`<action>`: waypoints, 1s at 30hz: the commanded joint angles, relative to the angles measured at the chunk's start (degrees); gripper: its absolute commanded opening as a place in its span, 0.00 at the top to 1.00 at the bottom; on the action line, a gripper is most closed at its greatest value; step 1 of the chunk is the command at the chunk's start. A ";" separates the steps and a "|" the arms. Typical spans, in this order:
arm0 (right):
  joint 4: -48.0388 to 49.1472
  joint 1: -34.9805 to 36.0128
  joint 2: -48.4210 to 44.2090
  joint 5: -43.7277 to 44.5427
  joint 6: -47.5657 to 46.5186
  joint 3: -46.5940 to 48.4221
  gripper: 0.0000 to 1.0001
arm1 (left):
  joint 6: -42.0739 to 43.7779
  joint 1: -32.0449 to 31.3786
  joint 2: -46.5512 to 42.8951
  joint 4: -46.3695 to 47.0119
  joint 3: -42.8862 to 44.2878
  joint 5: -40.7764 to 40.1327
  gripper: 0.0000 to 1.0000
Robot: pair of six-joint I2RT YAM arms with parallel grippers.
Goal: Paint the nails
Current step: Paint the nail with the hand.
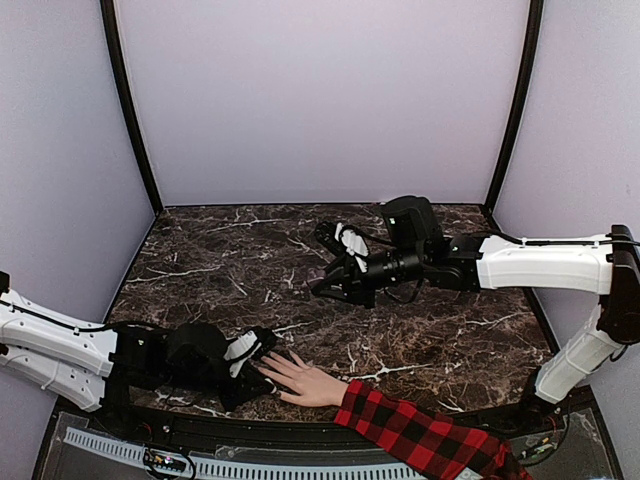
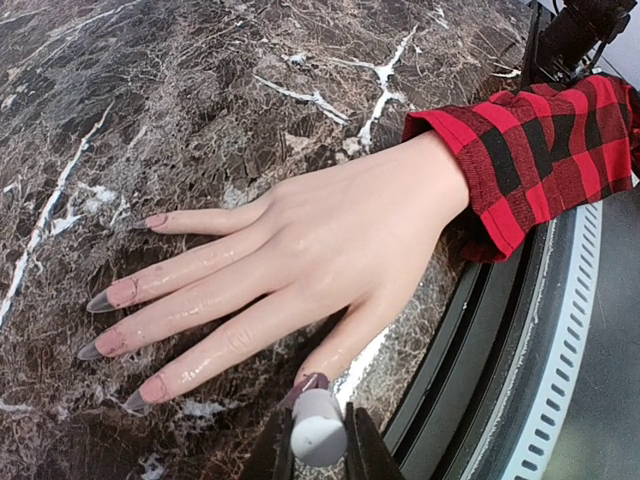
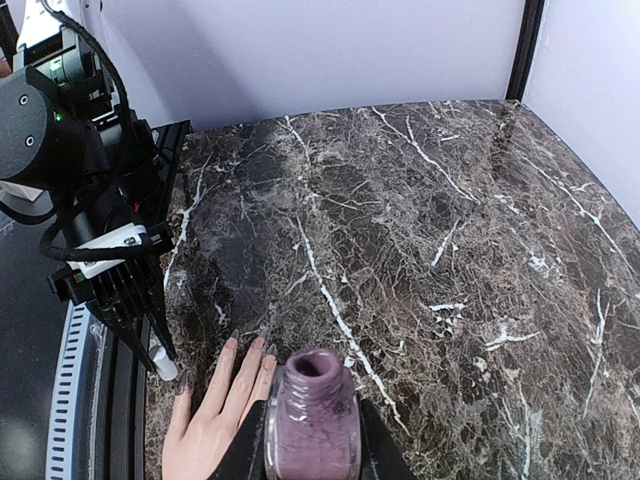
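A pale hand (image 2: 330, 240) in a red-and-black plaid sleeve (image 2: 530, 140) lies palm down on the marble table (image 1: 420, 330), fingers spread. Its long nails (image 2: 100, 300) look greyish and translucent. The thumb nail (image 2: 308, 383) carries purple polish. My left gripper (image 2: 318, 445) is shut on a white brush cap (image 2: 318, 428), whose tip sits on that thumb nail. Further back, my right gripper (image 3: 312, 450) is shut on an open bottle of purple polish (image 3: 312, 420) and holds it above the table. In the top view the left gripper (image 1: 262, 362) meets the hand (image 1: 305, 382) and the right gripper (image 1: 332, 285) hangs mid-table.
A black rim and a white slotted rail (image 2: 560, 360) run along the near table edge beside the hand. Pale lavender walls (image 1: 320, 90) with black corner posts close in the back and sides. The right arm (image 1: 540, 262) reaches in from the right.
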 commanded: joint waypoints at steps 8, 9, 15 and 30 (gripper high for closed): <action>1.74 -0.43 0.06 0.07 -0.37 0.24 1.00 | -0.60 0.30 0.39 -1.73 -0.85 -0.05 1.00; 1.74 -0.43 0.07 0.07 -0.27 0.20 1.00 | -0.57 0.30 0.41 -1.79 -0.78 -0.13 1.00; 1.74 -0.45 0.01 0.07 -0.28 0.32 1.00 | -0.81 0.29 -0.45 -2.75 -0.73 -1.43 1.00; 1.74 -0.44 0.10 -0.22 -0.19 0.52 1.00 | -1.97 0.28 -4.31 -5.68 -0.81 -5.89 1.00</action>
